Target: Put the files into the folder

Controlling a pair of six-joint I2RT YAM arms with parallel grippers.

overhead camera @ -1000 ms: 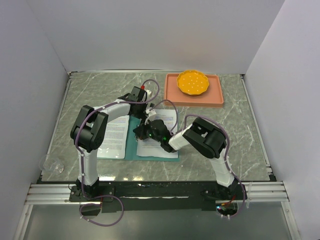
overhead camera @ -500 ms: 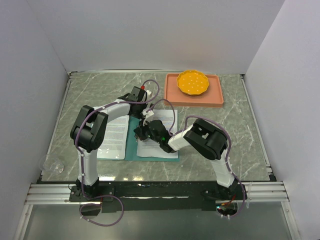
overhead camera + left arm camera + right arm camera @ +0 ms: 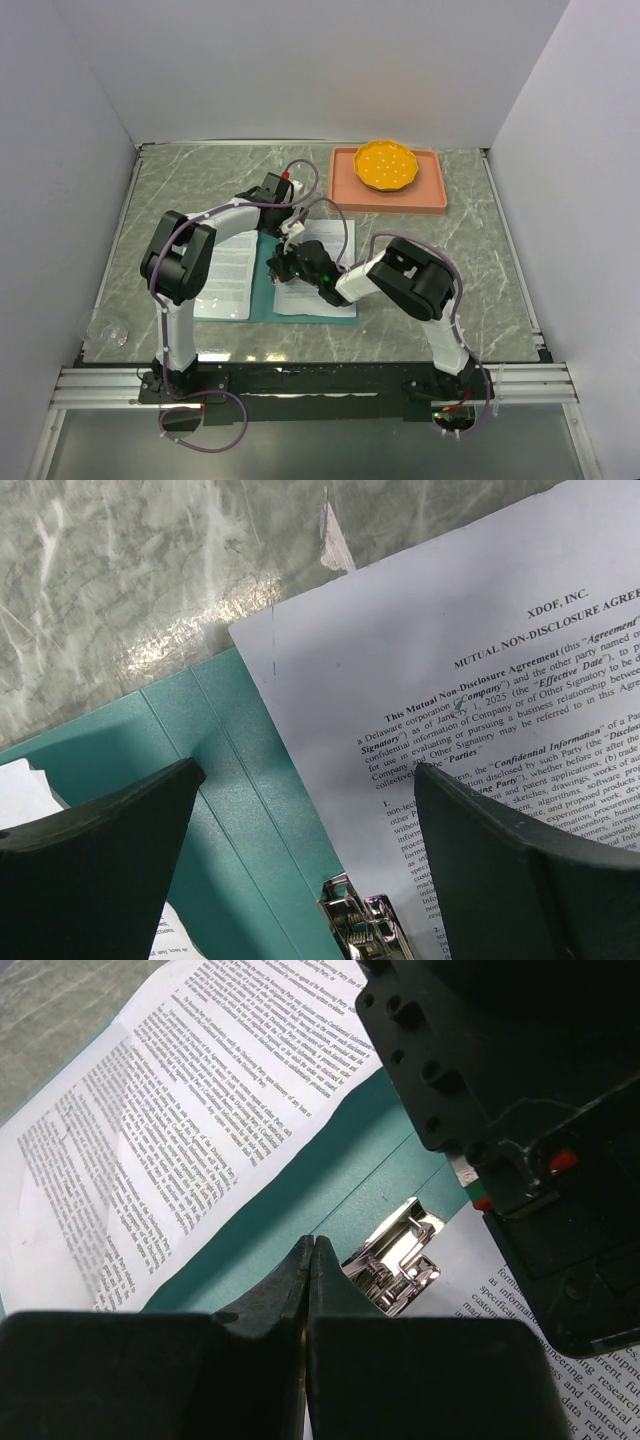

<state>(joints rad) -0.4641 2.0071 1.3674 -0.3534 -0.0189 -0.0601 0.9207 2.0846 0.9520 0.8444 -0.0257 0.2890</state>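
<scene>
Right gripper (image 3: 310,1248), jaws together, is hovering at the clip (image 3: 396,1256) in the open folder (image 3: 290,1195); left gripper (image 3: 305,780) is gaping above. Sheets (image 3: 480,680) are lying inside, apparently unclamped: a nudge risks skewing them.

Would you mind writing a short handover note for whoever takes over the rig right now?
Left gripper: open, empty, over the far edge of the folder.
Right gripper: shut, empty, tips just short of the metal clip at the spine.
Papers: the left sheet and right sheet each lie on one half of the open folder.
Done: both sheets are on the folder.
Left: the folder is not yet closed. Whether the clip holds either sheet cannot be told.
</scene>
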